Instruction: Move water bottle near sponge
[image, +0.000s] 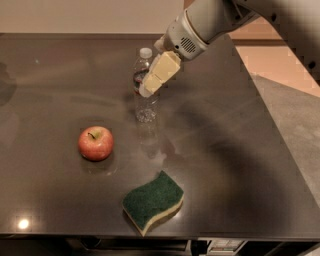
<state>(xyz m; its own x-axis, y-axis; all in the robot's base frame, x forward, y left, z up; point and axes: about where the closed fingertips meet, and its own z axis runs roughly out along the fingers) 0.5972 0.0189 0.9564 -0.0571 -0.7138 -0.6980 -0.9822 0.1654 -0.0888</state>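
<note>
Camera view: A one-armed mobile robot reaches in from the upper right of a dark desk (240, 150), its white arm (205, 22) ending in cream-coloured jaws level with the label of a small clear water bottle (144, 102). The bottle stands upright at the jaws, its white cap above them and its ribbed base below, with part of its label hidden behind them. Whether the jaws are apart, merely alongside the bottle or clamped on it cannot be told from this angle.

The green-and-yellow sponge (152, 200) lies well apart from the jaws, toward the desk's near edge and almost straight in front of them. A red apple (95, 143) sits to the near left of the jaws, off that line.

The step in hand looks to be taking hold of the bottle. It would be done well by closing squarely across the label band, where the light, thin-walled bottle is least likely to tip or buckle. Next comes a low, upright carry toward the sponge, setting down just beside it rather than on it.
</note>
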